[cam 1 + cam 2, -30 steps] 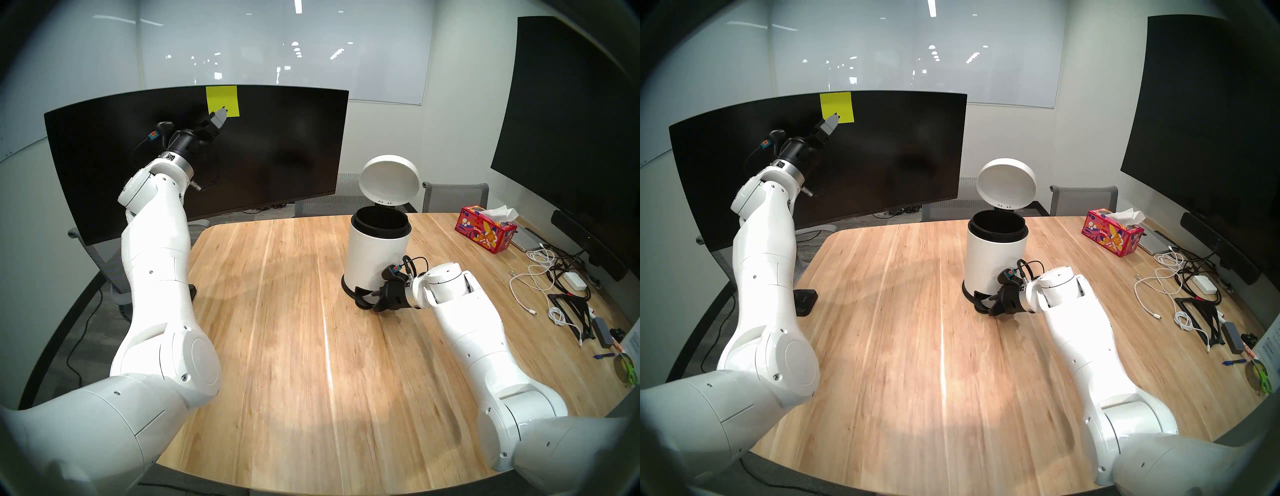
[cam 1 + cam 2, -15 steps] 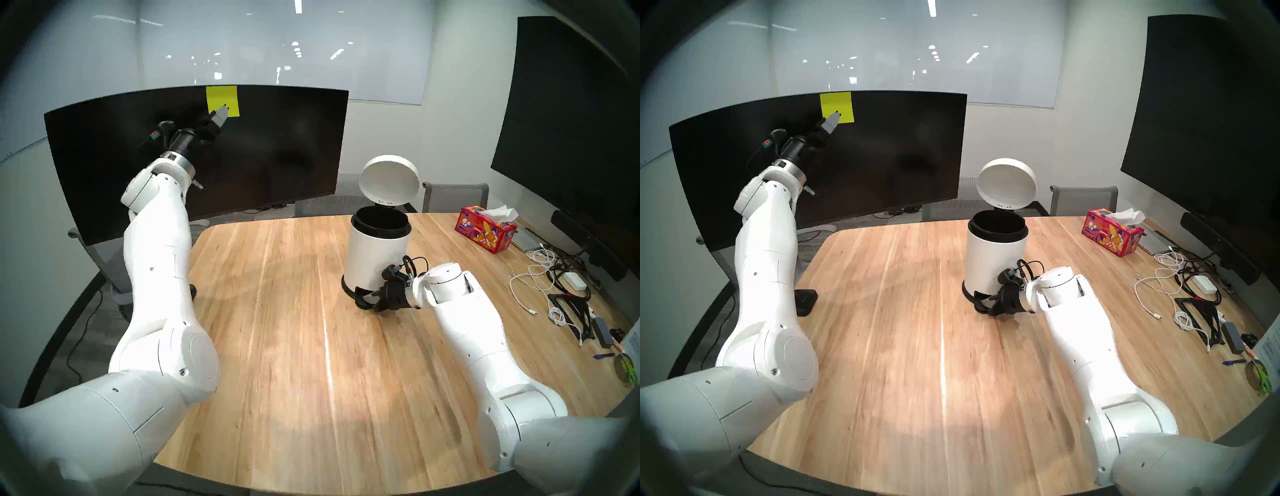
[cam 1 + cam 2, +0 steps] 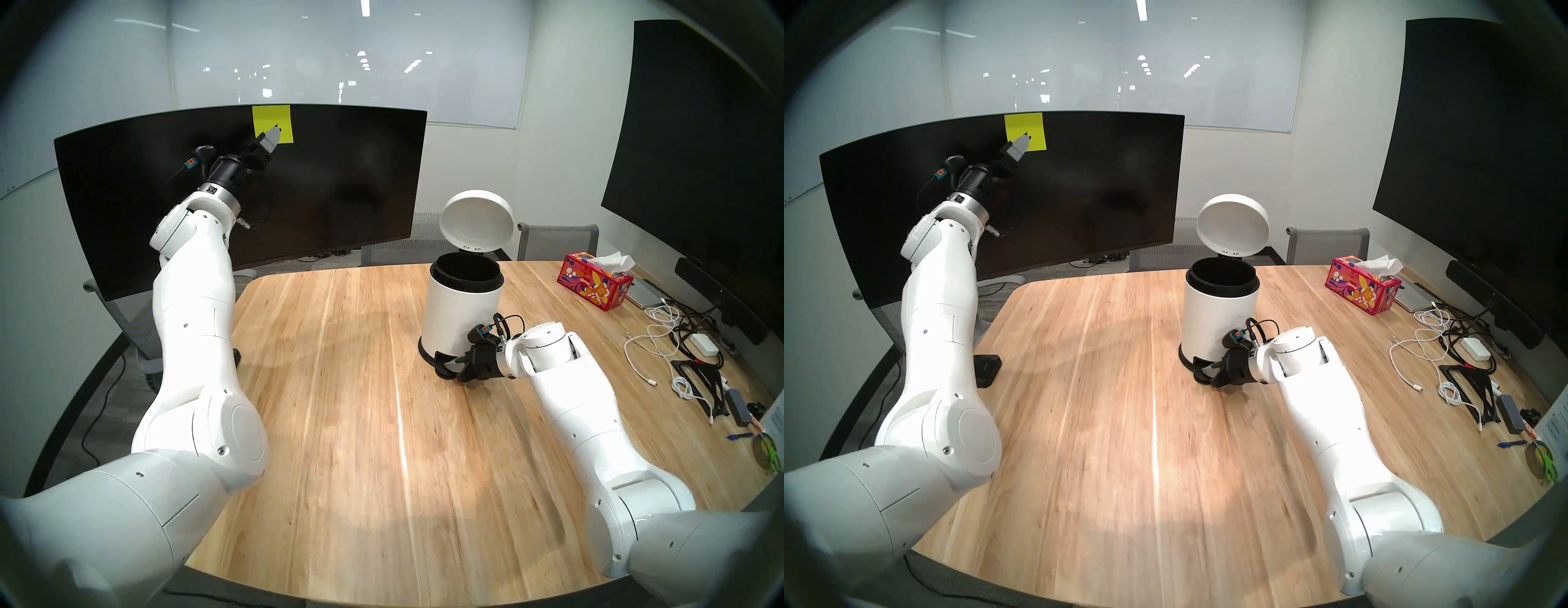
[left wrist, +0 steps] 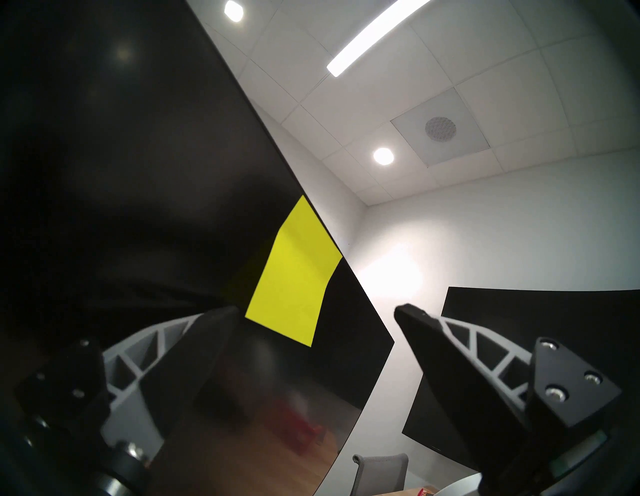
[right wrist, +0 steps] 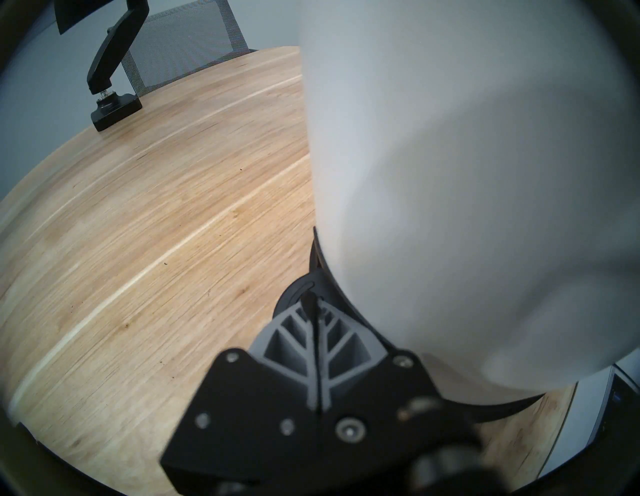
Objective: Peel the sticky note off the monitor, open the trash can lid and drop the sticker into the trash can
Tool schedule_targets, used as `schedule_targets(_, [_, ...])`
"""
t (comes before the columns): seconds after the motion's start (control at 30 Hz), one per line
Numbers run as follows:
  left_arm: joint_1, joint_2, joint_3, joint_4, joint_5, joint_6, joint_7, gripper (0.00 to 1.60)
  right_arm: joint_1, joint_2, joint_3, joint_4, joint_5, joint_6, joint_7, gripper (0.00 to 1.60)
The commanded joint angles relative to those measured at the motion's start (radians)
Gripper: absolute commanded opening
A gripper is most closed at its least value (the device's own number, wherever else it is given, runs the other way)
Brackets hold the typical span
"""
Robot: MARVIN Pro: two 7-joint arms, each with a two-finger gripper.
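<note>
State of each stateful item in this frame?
sticky note: stuck on monitor, lower edge lifted
trash can lid: up
trash can: open, upright
left gripper: open, at the note
right gripper: shut, on pedal
tissue box: tissue sticking out

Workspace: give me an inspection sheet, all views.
Surface: wooden table, bare in the middle.
Job's things: sticky note on monitor; trash can with lid up.
Clutter: tissue box, adapters at table's right edge.
End effectors: left end effector open at the note's lower edge; right end effector shut, on the pedal.
Cables: white and black cables, right side.
Surroundings: wall display, whiteboard, chairs.
</note>
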Motion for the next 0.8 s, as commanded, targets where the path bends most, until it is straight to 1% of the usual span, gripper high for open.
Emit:
schedule_targets(0.0, [-0.034,0.003,-0.002,-0.008,-0.009,-0.010,-0.005,1.60,-0.004,0.007,0.001,0.002,-0.003,0.000,-0.003,0.00])
schedule_targets(0.3, [-0.037,0.006,-0.001,-0.013,-0.012,-0.007,-0.001,1.60,-0.004,0.007,0.001,0.002,-0.003,0.000,-0.003,0.00])
schedule_targets(0.77, [-0.072,0.004,0.010,0.023,-0.013,-0.013,0.011,1.60,-0.004,0.007,0.001,0.002,-0.003,0.000,-0.003,0.00])
